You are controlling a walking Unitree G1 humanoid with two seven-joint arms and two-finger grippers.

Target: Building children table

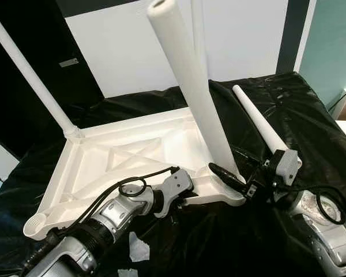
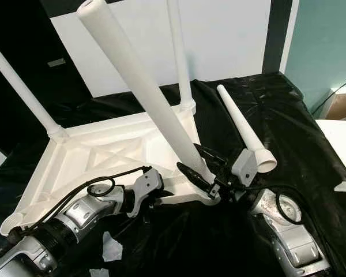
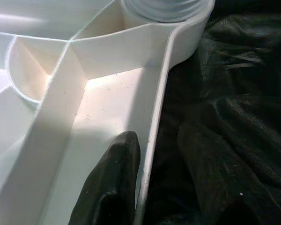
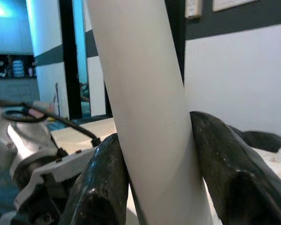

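Observation:
A white plastic table top (image 1: 121,150) lies upside down on a black sheet (image 1: 219,242). One leg (image 1: 29,75) stands in its far left corner and another (image 2: 179,52) in its far right corner. A third leg (image 1: 190,86) leans in the near right corner socket. My right gripper (image 1: 228,167) is shut on that leg just above its base, and its fingers (image 4: 103,187) press both sides. My left gripper (image 1: 191,199) is open astride the table top's near rim (image 3: 154,117), one finger (image 3: 117,178) inside and the other outside. A loose leg (image 1: 259,124) lies to the right.
The near left corner socket (image 1: 37,222) holds no leg. White paper scraps (image 1: 138,248) lie on the sheet near my left arm. A white wall panel (image 1: 132,52) stands behind the table top. Cables loop over both wrists.

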